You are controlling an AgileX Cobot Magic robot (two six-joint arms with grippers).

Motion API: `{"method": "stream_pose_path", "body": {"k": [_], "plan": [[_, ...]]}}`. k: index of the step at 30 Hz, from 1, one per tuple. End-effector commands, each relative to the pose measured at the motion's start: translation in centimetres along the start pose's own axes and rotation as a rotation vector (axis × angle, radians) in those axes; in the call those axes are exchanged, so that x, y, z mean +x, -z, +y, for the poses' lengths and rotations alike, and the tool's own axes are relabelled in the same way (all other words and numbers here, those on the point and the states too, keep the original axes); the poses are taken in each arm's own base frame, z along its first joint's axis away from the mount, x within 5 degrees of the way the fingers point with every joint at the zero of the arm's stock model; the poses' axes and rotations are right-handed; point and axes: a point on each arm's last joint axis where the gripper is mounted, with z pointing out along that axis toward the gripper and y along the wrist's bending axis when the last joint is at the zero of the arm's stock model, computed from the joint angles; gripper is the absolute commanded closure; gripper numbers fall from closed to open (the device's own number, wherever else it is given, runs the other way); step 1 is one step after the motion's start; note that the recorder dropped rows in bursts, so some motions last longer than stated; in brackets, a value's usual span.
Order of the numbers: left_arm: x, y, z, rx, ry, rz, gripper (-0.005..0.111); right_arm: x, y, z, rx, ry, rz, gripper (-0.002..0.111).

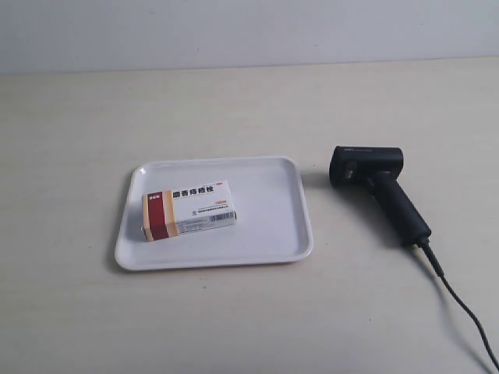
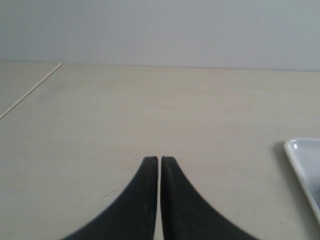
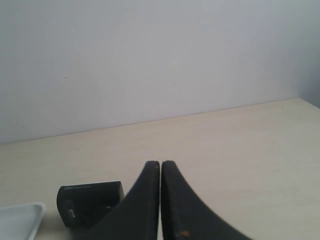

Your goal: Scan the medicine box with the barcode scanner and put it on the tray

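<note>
Box (image 1: pixel 189 210): we log it lying flat inside the tray (image 1: pixel 265 234), toward the tray's side away from the scanner (image 1: pixel 376 187), printed face up, barcode strip showing along its near long edge. Nothing grips it.

Tray: white, low rim, resting on the worktop (image 1: pixel 234 101). Landmark for all entries below.

Scanner: on the worktop just beside the tray, not touching it; lying on its side, head nearest the tray's far corner, handle slanting away, cable (image 1: pixel 460 308) trailing off from the handle end.

Left claw (image 2: pixel 159 161): clenched on nothing, tips together, well above bare worktop, a tray corner at the edge of its view.

Right claw (image 3: pixel 160 164): clenched on nothing, tips together, the scanner head and a tray corner just beyond it.

Progress, as we judge it: the box sits where the task wants it, and both claws are clear. Either everything is finished or nothing has begun; whether a scan took place we cannot tell.
</note>
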Motion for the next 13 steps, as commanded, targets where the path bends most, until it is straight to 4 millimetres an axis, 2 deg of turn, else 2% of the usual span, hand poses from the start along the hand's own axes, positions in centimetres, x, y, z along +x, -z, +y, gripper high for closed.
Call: {"method": "stream_pose_path", "body": {"k": [1,13], "plan": [[-0.05,0.04,0.01,-0.001,-0.008,-0.01,0.102,0.08,0.02,-0.01,-0.002,0.016,-0.007,0.106],[-0.05,0.04,0.01,-0.001,-0.008,-0.01,0.102,0.08,0.02,-0.02,-0.002,0.014,-0.007,0.106]]}}
